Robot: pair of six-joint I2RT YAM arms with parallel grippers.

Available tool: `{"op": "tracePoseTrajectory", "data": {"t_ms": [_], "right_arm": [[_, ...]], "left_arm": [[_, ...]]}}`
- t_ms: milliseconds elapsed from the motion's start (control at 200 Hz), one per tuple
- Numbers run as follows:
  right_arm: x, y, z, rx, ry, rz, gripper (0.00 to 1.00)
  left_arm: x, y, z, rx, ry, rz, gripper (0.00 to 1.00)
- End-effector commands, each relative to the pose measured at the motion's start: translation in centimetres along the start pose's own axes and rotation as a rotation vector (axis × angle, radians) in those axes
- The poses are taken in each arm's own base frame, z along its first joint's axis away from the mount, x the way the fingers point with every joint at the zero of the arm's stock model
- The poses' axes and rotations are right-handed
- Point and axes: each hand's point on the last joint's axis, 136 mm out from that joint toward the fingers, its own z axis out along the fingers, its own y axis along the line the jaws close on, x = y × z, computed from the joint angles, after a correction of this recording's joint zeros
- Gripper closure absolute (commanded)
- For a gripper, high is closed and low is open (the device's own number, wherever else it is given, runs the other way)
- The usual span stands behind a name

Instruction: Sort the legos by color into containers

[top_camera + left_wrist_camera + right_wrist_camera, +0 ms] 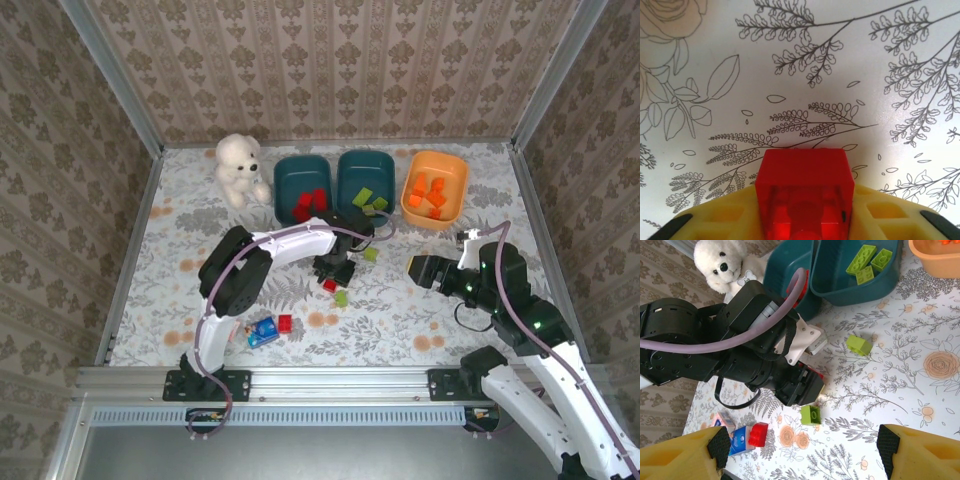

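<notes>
With left gripper (805,227) clamped across flat sides of red lego (802,175), squeeze squarely, expecting light, rigid, slick plastic; leave right gripper (804,450) spread, empty.

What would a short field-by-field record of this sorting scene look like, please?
left claw: closed on a red brick
right claw: open, empty
left teal tub: holds red bricks
middle teal tub: holds green bricks
orange tub: holds orange bricks
loose green bricks: two, unsorted, the other nearer the arms
loose red brick: beside the blue toy
teddy bear: left of the tubs
</notes>
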Motion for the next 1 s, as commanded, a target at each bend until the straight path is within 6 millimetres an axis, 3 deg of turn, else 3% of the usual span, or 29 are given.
{"op": "tracePoseTrajectory", "data": {"t_ms": [0,85,170,360,540,660,755,850,995], "right_arm": [[-0.9,0.7,-0.3,-0.015,-0.022,0.009,0.20],[-0.9,0.9,-0.2,-0.019,-0.012,-0.001,0.21],[-0.9,1.2,-0.1,-0.027,0.002,-0.013,0.21],[-1.4,2.0,0.7,-0.053,0.029,-0.020,0.21],[-2.0,2.8,2.6,-0.083,0.060,-0.016,0.22],[-2.7,3.5,4.0,-0.087,0.100,-0.025,0.22],[-4.1,4.8,4.8,-0.108,0.094,-0.044,0.23],[-5.1,5.5,5.4,-0.118,0.088,-0.060,0.23],[-5.9,6.2,5.9,-0.126,0.086,-0.061,0.23]], "left_arm": [[-0.8,0.4,-0.7,-0.043,-0.029,0.026,0.64],[-1.8,1.0,-2.6,-0.033,-0.082,-0.005,0.70],[-3.5,2.3,-5.9,-0.001,-0.165,-0.075,0.71],[-7.8,7.2,-12.9,0.051,-0.362,-0.192,0.71],[-13.3,12.6,-15.5,0.041,-0.505,-0.217,0.70],[-17.4,15.6,-15.2,-0.064,-0.594,-0.179,0.71],[-19.9,17.8,-13.5,-0.114,-0.605,-0.217,0.71],[-21.2,20.0,-11.5,-0.159,-0.580,-0.287,0.70],[-22.6,21.5,-9.0,-0.221,-0.563,-0.338,0.69]]}}
